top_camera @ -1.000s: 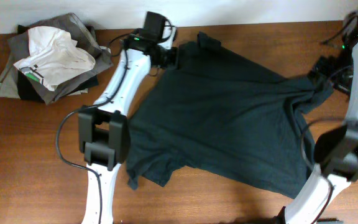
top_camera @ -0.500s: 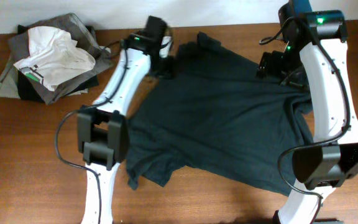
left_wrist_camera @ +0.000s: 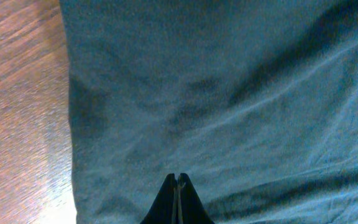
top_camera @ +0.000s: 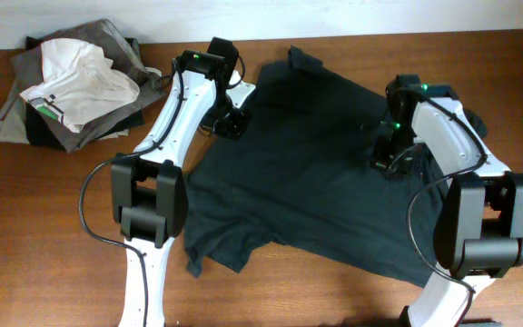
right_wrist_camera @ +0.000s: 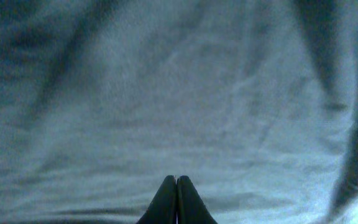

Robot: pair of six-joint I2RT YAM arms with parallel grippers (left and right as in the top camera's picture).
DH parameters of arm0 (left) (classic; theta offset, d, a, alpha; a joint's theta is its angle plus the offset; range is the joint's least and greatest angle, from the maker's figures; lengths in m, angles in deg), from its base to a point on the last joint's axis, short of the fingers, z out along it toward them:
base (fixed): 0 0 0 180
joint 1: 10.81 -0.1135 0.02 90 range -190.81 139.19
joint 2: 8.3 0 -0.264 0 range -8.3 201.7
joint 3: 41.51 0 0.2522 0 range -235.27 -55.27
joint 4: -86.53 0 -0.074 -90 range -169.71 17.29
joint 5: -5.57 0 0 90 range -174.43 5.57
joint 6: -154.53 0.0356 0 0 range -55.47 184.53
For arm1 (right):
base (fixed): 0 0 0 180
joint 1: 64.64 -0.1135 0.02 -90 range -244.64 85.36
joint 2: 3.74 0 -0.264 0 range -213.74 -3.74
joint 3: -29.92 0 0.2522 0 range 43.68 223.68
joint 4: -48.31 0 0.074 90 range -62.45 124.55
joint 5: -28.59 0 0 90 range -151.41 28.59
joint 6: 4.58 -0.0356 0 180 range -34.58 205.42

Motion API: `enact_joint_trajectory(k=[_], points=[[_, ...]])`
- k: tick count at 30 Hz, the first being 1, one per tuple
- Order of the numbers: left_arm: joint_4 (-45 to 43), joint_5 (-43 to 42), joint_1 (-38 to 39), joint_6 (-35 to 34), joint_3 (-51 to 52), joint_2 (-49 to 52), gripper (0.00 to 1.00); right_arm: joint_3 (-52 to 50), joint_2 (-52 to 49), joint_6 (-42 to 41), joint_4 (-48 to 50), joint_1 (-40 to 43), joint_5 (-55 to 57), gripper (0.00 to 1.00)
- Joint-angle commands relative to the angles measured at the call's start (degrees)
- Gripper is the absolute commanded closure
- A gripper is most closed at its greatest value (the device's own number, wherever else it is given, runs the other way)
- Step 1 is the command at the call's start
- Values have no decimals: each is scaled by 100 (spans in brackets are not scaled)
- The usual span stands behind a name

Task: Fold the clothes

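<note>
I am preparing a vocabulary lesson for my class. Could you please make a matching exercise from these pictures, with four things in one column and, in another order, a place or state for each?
Things:
1. dark T-shirt
2. white garment
3. left gripper
4. right gripper

Places or states:
A. shut, over the right half of the shirt
B. on top of the grey clothes pile
C. spread out on the wooden table
D. shut, at the shirt's edge next to bare wood

Pairs: 1-C, 2-B, 3-D, 4-A
</note>
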Motion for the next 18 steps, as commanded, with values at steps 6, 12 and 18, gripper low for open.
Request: enact_joint_trajectory(k=[6,12,18], points=[[-81,-448,-55,153,63,872,99,-981,74,-20,632,669,-245,96],[-345,-181,-365,-647,63,1574,99,-1537,63,-31,1185,737,-249,96],[160,765,-1259,-1707,68,1626,99,-1845,-103,-37,1974,1069,-393,96]])
